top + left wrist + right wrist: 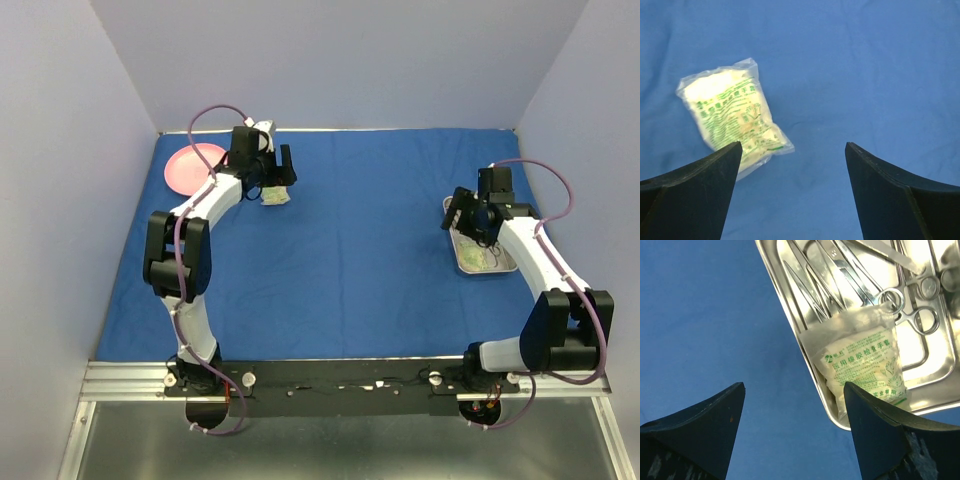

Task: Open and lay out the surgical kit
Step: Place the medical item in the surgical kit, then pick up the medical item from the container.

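Cloth (865, 60), royal blue and softly creased, covers the counter. The left tool (792, 147) hangs with its dark wedge-shaped fingers (695, 190) spread wide, holding nothing. A crinkly clear packet (732, 120) with green print lies flat just ahead of its left finger. The right tool (794, 386) is likewise spread and empty. Beneath its right finger sits a shiny rectangular steel tray (927, 357) holding thin silver forceps (847, 275) and a second packet (862, 360) lying partly over them. A round pink plate (190, 168) rests left of the left tool.
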`<state>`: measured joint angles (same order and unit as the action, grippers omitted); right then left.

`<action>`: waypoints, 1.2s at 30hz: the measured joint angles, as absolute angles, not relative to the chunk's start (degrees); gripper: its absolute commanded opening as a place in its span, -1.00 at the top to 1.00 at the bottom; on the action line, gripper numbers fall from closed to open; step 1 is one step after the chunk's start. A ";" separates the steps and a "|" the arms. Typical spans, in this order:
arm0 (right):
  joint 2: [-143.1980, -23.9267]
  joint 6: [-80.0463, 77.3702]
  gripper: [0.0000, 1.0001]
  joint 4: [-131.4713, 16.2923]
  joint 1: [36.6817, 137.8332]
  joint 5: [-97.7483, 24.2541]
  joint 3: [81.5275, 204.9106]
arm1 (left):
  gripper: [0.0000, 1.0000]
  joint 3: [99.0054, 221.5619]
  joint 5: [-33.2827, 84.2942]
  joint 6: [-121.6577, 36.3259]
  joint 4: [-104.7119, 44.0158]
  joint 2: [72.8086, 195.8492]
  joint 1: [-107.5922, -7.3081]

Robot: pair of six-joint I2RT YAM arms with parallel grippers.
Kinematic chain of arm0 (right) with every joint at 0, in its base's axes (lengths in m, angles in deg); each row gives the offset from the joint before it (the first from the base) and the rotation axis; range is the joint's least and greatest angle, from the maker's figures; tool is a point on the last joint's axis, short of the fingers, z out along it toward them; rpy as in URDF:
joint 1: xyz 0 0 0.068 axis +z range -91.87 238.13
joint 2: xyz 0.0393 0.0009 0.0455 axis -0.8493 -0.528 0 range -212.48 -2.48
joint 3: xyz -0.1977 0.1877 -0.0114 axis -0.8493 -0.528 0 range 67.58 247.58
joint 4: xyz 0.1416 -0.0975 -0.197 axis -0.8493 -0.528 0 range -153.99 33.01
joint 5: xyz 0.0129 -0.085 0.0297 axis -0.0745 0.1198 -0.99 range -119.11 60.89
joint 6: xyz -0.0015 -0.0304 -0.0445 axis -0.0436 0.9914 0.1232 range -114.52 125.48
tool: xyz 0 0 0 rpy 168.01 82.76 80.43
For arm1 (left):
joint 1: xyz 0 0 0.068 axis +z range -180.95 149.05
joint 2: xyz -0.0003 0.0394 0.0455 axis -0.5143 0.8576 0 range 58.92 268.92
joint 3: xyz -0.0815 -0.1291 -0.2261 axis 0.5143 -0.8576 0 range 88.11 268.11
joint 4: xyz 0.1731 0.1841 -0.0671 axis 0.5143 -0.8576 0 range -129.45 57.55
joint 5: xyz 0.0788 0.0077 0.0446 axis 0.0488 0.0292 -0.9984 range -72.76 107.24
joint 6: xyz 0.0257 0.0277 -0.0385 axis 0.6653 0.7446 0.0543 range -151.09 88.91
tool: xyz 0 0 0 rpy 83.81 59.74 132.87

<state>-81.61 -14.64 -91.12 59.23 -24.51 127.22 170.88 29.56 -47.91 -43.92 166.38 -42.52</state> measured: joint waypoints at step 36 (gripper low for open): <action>-85.55 -16.68 -0.22 -84.24 42.43 -26.01 117.67 | -0.83 166.53 23.86 -42.90 -51.50 157.29 -44.32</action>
<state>-85.55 -16.68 -84.24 42.43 -26.01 117.67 166.53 23.86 -42.90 -51.50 157.29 -44.32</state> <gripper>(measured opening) 0.651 0.908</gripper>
